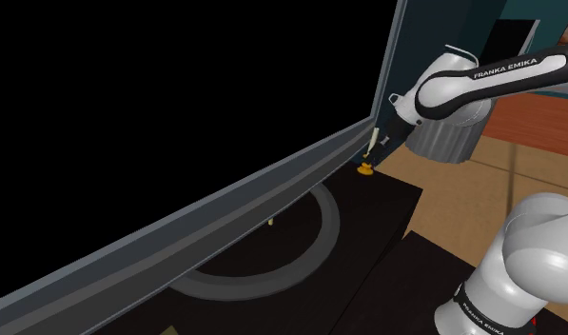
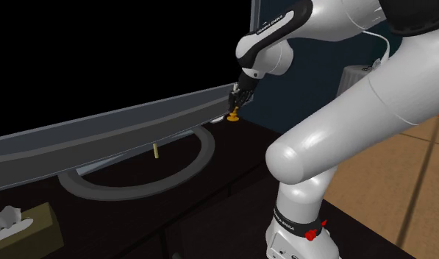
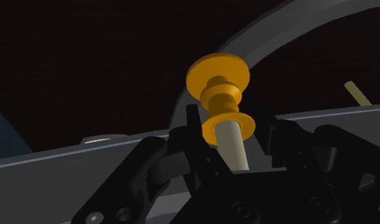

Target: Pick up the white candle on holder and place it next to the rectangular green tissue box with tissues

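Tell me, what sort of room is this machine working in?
Probably a living room: a large flat screen on a ring-shaped foot stands on a dark cabinet, with a wooden floor beyond and a tissue box nearby.

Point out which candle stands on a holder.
The candle between the fingers of the tool, on the orange holder; the other candle is bare.

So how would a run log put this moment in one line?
stage: pre-grasp | jaws: open, astride candle | candle: standing on table, by TV corner | tissue box: far end
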You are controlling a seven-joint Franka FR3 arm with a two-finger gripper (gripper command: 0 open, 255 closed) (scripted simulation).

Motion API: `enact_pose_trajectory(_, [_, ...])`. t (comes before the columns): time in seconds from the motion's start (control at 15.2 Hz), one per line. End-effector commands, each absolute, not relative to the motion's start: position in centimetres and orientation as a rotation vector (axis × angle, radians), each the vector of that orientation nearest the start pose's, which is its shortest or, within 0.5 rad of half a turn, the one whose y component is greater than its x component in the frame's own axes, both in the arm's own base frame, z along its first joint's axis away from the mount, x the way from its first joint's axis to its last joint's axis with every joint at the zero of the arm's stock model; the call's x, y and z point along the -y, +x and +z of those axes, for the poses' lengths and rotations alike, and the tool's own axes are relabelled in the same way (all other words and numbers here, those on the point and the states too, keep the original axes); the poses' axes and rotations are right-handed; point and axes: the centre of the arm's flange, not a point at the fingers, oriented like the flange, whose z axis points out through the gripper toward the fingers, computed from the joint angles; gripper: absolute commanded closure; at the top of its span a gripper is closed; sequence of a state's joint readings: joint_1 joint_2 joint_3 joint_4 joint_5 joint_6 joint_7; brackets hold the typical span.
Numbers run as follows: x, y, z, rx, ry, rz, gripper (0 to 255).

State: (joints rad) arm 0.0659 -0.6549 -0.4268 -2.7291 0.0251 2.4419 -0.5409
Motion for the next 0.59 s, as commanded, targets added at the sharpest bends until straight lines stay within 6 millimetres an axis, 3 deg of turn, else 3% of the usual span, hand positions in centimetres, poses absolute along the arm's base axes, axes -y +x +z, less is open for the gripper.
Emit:
enact_pose_trajectory(0.0, [12.9, 35.3, 44.4, 0.299, -2.945, -0.602, 255])
enact_pose_trajectory(0.53, [12.9, 35.3, 48.6, 0.299, -2.945, -0.602, 255])
